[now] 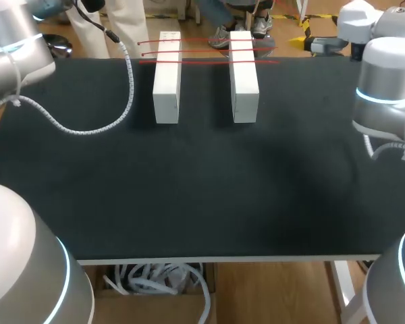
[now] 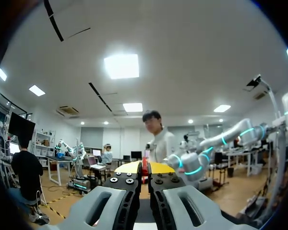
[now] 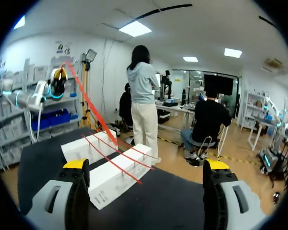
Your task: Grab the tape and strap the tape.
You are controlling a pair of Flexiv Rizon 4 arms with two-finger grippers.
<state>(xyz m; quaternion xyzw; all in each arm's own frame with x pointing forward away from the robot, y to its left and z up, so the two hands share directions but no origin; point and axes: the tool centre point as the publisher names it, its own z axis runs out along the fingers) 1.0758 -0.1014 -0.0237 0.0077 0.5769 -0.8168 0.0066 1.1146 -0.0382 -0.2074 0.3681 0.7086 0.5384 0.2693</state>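
Two white blocks [image 1: 167, 77] [image 1: 244, 75] lie side by side at the back of the black table, with three thin red wires [image 1: 206, 50] strung across their far ends. In the right wrist view the red tape [image 3: 91, 108] hangs free from my left gripper [image 3: 59, 79], held high off the table. In the left wrist view my left gripper [image 2: 144, 168] is shut on the red tape [image 2: 144, 163]. My right gripper [image 3: 146, 165] stands wide open and empty above the table, with the blocks ahead of it.
The left arm's white coiled cable [image 1: 88, 128] droops onto the black tabletop [image 1: 202, 196] left of the blocks. My right arm's body [image 1: 388, 88] stands at the right edge.
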